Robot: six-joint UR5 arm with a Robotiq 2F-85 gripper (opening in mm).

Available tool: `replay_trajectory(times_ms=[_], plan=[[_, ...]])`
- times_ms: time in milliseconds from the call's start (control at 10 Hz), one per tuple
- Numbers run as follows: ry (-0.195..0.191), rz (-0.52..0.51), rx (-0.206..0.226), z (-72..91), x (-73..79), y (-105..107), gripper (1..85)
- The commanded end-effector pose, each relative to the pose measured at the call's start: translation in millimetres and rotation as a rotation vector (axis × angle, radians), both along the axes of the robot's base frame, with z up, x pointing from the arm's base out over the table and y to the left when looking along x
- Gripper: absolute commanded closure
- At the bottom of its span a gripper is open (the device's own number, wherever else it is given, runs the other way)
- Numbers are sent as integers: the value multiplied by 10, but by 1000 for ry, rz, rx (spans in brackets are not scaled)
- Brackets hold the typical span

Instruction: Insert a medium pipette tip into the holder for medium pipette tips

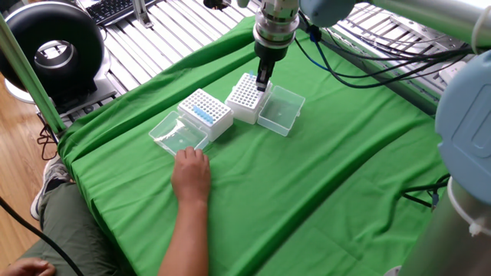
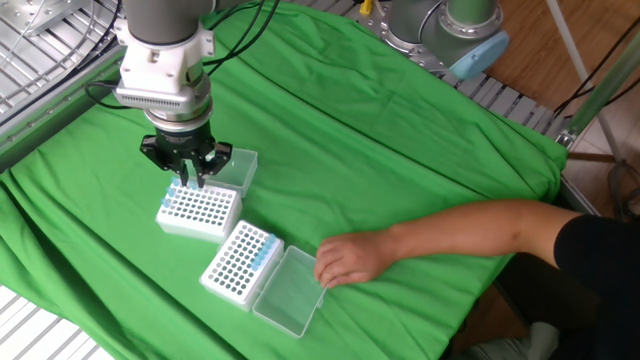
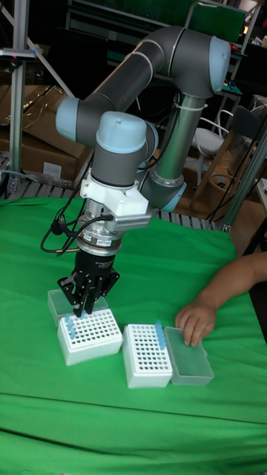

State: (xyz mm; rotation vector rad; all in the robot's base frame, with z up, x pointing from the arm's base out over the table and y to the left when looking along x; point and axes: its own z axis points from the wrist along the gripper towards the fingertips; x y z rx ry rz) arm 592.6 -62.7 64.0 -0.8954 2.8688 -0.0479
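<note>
- Gripper (image 2: 186,178) hangs above the far edge of the upper-left rack (image 2: 199,210), fingers pointing down and drawn close together. Whether a tip is pinched between them cannot be told; the gap is too small to resolve in any view.
- Blue tips (image 3: 68,326) stand in the row along that rack's left edge, beside the gripper. The second rack (image 2: 240,260) sits lower in the frame with its own blue row.
- Risk: if a tip is held, a slight sideways offset would land it on the plate between holes and bend it or push the rack.
- Risk: fingers could knock neighbouring tips, since the row is close.
- Risk: rack rests loose on green cloth (image 2: 400,140); downward force may slide or tilt it toward the clear lid (image 2: 234,167) just beside.
- Person's hand (image 2: 347,260) rests touching the other clear lid (image 2: 287,292), near the second rack; a reach toward the first rack could meet the arm.
</note>
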Motion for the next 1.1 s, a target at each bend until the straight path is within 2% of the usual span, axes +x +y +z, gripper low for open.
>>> replay_trajectory(times_ms=[0, 100, 500, 1000], plan=[[-6, -15, 22, -30, -1, 27, 600], [-7, -16, 25, -38, -1, 32, 607], [-13, -36, 10, -30, 16, -17, 747], [-1, -45, -6, 146, 15, -28, 817]])
